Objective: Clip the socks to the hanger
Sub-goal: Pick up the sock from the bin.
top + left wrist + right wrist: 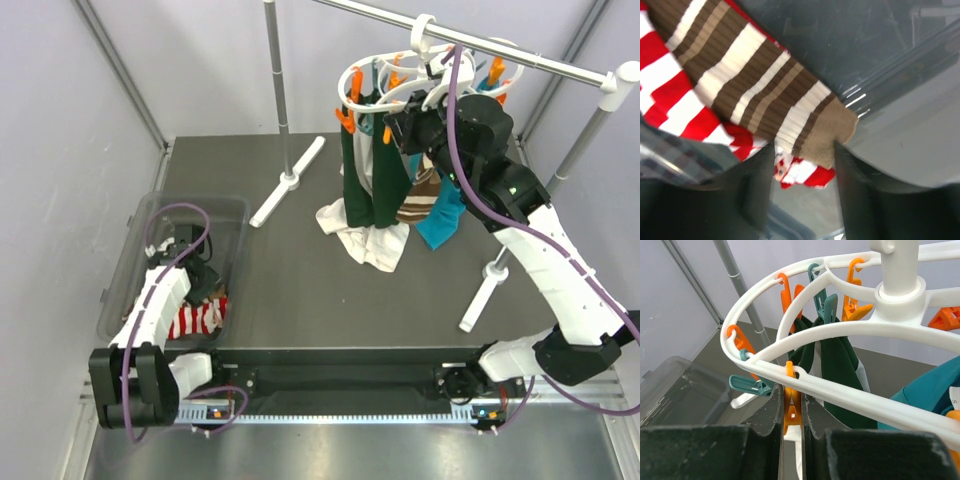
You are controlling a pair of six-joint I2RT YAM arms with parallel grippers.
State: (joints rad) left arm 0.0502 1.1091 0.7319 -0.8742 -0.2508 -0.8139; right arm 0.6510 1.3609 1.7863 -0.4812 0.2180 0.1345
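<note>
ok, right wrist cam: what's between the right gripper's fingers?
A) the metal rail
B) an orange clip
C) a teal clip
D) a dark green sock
B: the right gripper has its two fingers pressed in on either side of an orange clip that hangs from the near rail of the white hanger. The teal clips and the green fabric sit clear of the fingers.

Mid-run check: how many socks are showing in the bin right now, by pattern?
red-and-white striped sock: 1
brown-and-cream striped sock: 1
Total: 2 showing in the bin; any socks underneath are hidden.
</note>
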